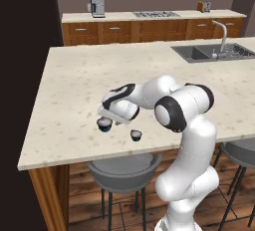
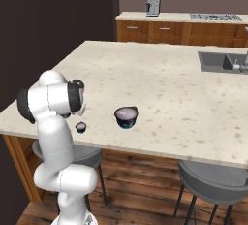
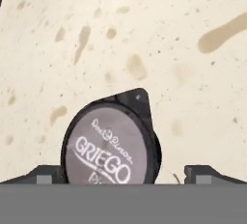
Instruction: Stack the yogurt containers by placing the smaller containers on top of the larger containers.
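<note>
Base views flank arm, facing island counter (image 1: 74,75) (shared); hand view close above larger container (image 3: 110,147).

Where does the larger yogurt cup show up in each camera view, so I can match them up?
Left base view: the larger yogurt cup sits left of centre, tucked under the arm's hand, near the island's front edge.
Right base view: it stands at left, mostly hidden behind the arm.
Hand view: its lid reading GRIEGO sits at lower centre, between the pincer's tips.
Shared landmark: the smaller yogurt cup, beside it in both base views.
</note>
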